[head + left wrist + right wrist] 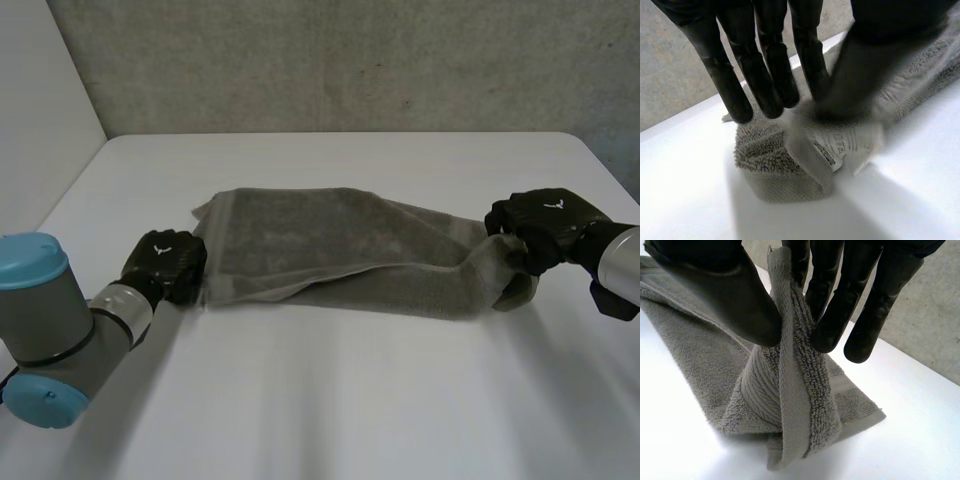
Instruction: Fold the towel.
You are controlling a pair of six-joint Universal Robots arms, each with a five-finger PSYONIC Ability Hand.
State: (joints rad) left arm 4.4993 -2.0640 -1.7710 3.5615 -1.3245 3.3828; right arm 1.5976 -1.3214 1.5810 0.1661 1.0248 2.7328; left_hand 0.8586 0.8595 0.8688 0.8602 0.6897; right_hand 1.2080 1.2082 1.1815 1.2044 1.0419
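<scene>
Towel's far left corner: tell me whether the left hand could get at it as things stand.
Probably yes. The left hand is at the near left corner of the towel, its fingers pinching it; the far corner lies flat beyond, with bare table around it. It would have to let go first.

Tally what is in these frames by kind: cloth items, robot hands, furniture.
towel: 1
hands: 2, the left hand and the right hand
table: 1
Total: 4
</scene>
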